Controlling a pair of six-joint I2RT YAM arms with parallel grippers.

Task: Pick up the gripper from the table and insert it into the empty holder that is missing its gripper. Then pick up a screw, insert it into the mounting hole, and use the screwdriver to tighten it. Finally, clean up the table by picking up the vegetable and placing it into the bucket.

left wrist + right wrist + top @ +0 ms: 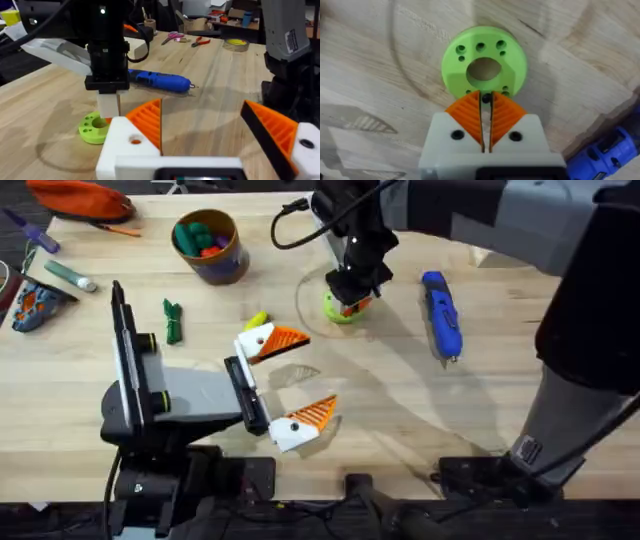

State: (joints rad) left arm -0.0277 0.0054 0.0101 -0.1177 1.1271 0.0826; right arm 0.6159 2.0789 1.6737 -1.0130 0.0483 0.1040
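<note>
My right gripper (pixel 348 298) hangs over the flat green disc (pixel 340 308) and is shut (pixel 486 97) on a small dark screw (pixel 486 99) at the disc's (pixel 484 67) rim. My left gripper (pixel 290 380) is held open above the table. Each of its white holders (pixel 127 145) carries an orange ribbed gripper finger (pixel 147 120); the other finger (pixel 272 125) sits opposite. The blue screwdriver (pixel 440 315) lies right of the disc. A green toy vegetable (pixel 173 320) lies left of the left gripper, below the bucket (pixel 207 245).
A small yellow piece (pixel 256 320) lies by the left gripper's upper finger. An orange pouch (pixel 80 198), a marker (pixel 70 275) and a grey-orange object (pixel 30 305) sit at the far left. The right arm's thick link (pixel 590 330) spans the right side.
</note>
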